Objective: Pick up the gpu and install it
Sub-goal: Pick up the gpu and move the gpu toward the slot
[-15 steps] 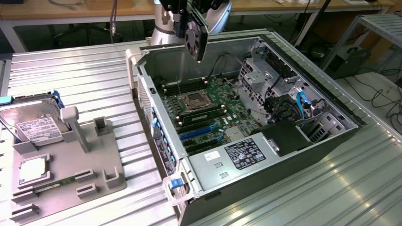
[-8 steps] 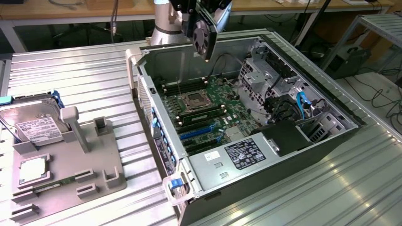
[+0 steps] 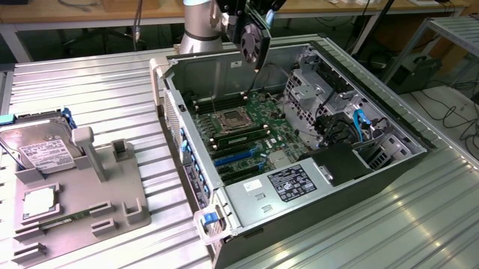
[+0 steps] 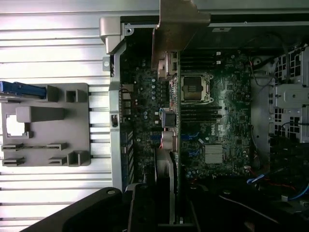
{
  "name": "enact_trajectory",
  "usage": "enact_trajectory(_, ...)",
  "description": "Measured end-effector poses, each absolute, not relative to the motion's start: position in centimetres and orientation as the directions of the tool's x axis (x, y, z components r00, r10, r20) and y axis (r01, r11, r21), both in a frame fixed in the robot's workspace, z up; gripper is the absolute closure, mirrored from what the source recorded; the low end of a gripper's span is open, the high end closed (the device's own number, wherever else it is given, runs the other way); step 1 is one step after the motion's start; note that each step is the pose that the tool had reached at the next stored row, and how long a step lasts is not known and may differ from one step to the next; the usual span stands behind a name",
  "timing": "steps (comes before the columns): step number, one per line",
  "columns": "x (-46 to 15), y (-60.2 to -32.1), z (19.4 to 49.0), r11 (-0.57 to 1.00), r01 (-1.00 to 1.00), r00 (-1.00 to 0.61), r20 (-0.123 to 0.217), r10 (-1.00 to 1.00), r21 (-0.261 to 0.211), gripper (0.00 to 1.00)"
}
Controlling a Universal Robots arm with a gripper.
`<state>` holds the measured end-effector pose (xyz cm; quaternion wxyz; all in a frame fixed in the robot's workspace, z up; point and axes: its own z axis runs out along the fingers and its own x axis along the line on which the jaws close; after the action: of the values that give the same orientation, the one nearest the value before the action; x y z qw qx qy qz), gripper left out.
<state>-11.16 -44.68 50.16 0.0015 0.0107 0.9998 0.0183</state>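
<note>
The gpu point(image 3: 250, 40), a dark card with a round fan, hangs upright from my gripper point(image 3: 252, 12), which is shut on its upper edge. It hovers above the back part of the open computer case point(image 3: 169, 84), clear of the green motherboard point(image 3: 250, 126) and its blue slots point(image 3: 235, 158). In the wrist view the gpu point(image 4: 175, 145) runs edge-on as a narrow strip over the motherboard point(image 4: 217, 121), its pale metal bracket point(image 4: 178, 24) at the far end. My gripper point(image 4: 173, 209) clamps the card from both sides.
A grey parts holder point(image 3: 82, 196) lies at the exterior view's left on the ribbed metal table point(image 3: 97, 84), carrying a silver hard drive point(image 3: 41, 147). Inside the case, a power supply point(image 3: 292, 185) and drive cages point(image 3: 314, 89) flank the board.
</note>
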Motion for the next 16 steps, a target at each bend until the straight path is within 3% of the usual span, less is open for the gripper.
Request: enact_trajectory(16,-7.9,-44.7,50.0,0.999,0.021,-1.000,-0.003,0.022,0.037,0.72)
